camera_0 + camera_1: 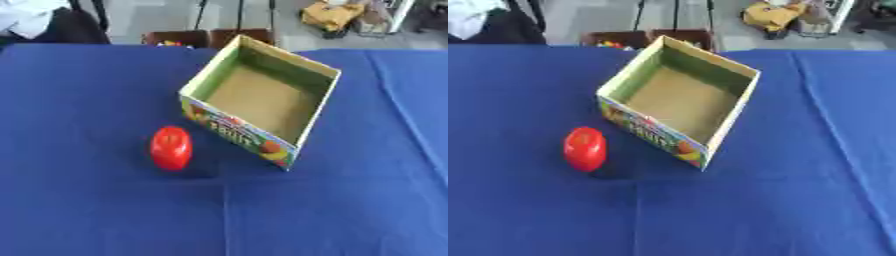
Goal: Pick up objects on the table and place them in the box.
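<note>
A shiny red rounded object [171,148] stands on the blue tablecloth, just left of the box's near corner. The cardboard box [303,134] is open at the top, with a brown floor, green inner walls and a printed fruit picture on its front side. It sits turned at an angle in the middle of the table, and nothing lies inside it. Neither of my hands shows in either view.
A blue cloth [350,210] covers the whole table, with a crease running along the right side. Beyond the far edge are brown crates [179,37], chair legs and a yellow bundle [332,14] on the floor.
</note>
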You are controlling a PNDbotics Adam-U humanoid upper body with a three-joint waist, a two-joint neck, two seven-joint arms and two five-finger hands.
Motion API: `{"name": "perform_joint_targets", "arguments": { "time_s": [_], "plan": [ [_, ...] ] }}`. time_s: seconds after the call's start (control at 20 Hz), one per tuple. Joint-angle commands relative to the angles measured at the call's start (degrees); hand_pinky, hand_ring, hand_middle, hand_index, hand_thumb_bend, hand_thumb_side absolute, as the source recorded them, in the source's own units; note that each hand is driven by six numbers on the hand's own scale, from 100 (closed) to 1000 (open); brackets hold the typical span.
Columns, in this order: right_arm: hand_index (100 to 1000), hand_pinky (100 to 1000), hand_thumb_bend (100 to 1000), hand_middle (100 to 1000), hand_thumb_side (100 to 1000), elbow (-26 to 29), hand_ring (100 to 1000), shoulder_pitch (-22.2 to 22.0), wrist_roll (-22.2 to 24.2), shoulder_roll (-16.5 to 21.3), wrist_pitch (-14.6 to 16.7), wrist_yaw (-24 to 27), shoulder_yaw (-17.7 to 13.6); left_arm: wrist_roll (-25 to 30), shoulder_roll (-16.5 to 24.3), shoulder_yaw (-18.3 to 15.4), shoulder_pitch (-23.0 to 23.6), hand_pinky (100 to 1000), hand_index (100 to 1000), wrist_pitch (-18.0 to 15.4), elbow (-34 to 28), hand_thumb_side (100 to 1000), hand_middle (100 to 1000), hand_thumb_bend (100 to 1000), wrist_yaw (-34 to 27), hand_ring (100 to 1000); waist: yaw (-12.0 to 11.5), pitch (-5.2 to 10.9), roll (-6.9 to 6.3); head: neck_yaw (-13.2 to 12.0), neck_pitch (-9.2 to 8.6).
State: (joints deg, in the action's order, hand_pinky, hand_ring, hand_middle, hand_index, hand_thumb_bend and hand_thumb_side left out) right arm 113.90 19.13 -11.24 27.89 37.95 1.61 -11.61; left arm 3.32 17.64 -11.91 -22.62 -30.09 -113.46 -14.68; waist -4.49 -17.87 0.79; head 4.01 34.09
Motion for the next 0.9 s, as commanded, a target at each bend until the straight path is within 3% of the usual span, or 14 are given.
{"name": "perform_joint_targets", "arguments": {
  "time_s": [0.05, 0.55, 0.7, 0.9],
  "plan": [
    [814, 773, 100, 663, 777, 0.69, 825, 0.56, -0.13, 1.17, -0.02, -0.45, -0.52, 0.33, 0.68, -0.53, -0.23, 614, 963, -0.09, -1.13, 1000, 800, 295, -0.09, 867, 0.01, 0.98, -0.94, 1.08, -0.75],
    [813, 773, 100, 663, 776, 0.69, 825, 0.61, -0.09, 1.18, -0.03, -0.44, -0.50, 0.44, 0.66, -0.57, -0.16, 613, 963, -0.12, -1.13, 1000, 800, 294, -0.11, 867, -0.01, 0.95, -0.99, 1.15, -0.67],
    [814, 773, 100, 663, 774, 0.69, 825, 0.52, 0.05, 1.45, -0.08, -0.52, -0.39, 0.91, 2.83, -1.48, 1.25, 588, 964, 0.06, -1.13, 1000, 800, 276, 1.29, 865, -0.06, 0.98, -1.31, -1.13, -0.39],
    [813, 773, 100, 662, 773, 0.69, 824, 0.34, 0.16, 2.02, -0.11, -0.52, -0.26, 2.62, 7.47, -2.29, 3.00, 568, 970, -1.34, -1.13, 981, 804, 268, 4.20, 862, -0.03, 1.23, -1.95, -2.33, 0.03]
  ]
}}
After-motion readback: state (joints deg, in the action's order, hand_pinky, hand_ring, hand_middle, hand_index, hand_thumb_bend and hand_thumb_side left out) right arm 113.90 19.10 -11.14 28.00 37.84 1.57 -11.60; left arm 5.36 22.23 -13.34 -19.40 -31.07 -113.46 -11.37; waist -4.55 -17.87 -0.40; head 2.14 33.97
